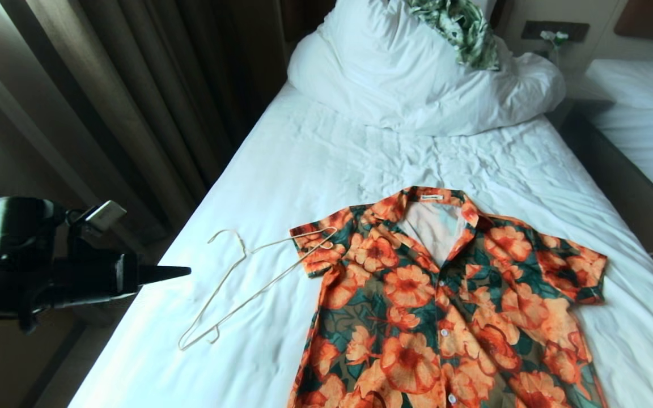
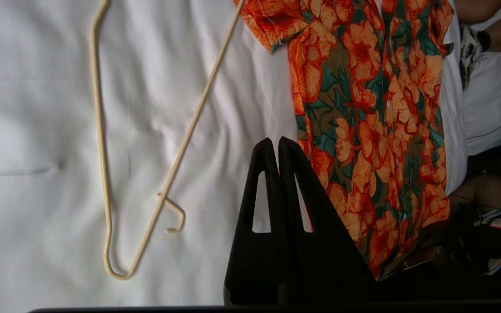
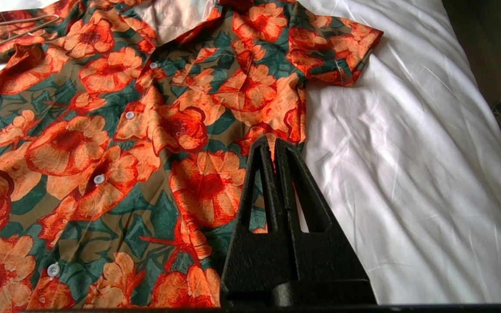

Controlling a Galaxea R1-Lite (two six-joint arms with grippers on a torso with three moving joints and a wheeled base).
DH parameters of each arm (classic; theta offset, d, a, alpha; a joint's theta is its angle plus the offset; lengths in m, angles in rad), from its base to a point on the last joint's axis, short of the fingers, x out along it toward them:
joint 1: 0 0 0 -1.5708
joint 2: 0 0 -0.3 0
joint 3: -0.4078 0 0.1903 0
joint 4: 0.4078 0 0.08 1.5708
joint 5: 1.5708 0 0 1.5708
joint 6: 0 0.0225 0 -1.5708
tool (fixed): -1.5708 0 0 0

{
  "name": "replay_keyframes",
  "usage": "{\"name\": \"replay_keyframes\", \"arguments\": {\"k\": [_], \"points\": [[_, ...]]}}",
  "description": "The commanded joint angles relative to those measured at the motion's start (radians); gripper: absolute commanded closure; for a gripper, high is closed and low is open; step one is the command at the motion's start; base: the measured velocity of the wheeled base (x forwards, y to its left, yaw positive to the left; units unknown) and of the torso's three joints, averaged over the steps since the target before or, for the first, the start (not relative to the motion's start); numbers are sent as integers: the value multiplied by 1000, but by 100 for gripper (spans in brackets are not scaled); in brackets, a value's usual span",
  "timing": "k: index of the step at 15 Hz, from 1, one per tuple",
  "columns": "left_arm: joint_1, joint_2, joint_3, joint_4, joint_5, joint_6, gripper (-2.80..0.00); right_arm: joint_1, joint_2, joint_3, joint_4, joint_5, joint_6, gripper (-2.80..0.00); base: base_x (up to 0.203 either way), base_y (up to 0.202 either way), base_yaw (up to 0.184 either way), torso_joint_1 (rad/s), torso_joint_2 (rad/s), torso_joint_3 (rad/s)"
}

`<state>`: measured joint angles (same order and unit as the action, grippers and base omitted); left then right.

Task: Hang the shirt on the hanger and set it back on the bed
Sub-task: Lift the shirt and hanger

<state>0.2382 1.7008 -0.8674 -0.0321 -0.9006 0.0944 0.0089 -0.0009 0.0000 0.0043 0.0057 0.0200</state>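
Shirt (image 1: 445, 306) unhung on the bed (image 1: 315, 158) — left hand (image 1: 182, 272), pinched shut and empty, nears the hanger (image 1: 247, 283) just ahead; next, open to grasp.

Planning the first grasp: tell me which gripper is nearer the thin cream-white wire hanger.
Left. The left gripper points at the thin cream-white wire hanger from the bedside, shut. The right gripper, shut, hangs over the flowered shirt, beyond it.

Floral shirt (image 3: 146, 143) flat on white bed (image 3: 407, 182), right gripper (image 3: 275, 143) fingers together
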Motion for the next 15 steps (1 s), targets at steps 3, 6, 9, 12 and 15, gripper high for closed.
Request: {"name": "replay_keyframes", "arguments": {"k": [3, 6, 9, 12, 15], "points": [[22, 392, -205, 5, -116, 62, 0, 0, -1, 0, 0, 0, 0, 0, 0, 0, 0, 0, 0, 0], [8, 526, -429, 91, -158, 111, 0, 0, -1, 0, 0, 0, 0, 0, 0, 0, 0, 0, 0, 0], [7, 595, -637, 403, -170, 261, -280, 0, -1, 0, 0, 0, 1, 0, 0, 0, 0, 0, 0, 0], [6, 652, -774, 645, -169, 433, -280, 0, -1, 0, 0, 0, 0, 0, 0, 0, 0, 0, 0, 0], [11, 700, -836, 653, -166, 443, -280, 0, -1, 0, 0, 0, 0, 0, 0, 0, 0, 0, 0, 0]]}}
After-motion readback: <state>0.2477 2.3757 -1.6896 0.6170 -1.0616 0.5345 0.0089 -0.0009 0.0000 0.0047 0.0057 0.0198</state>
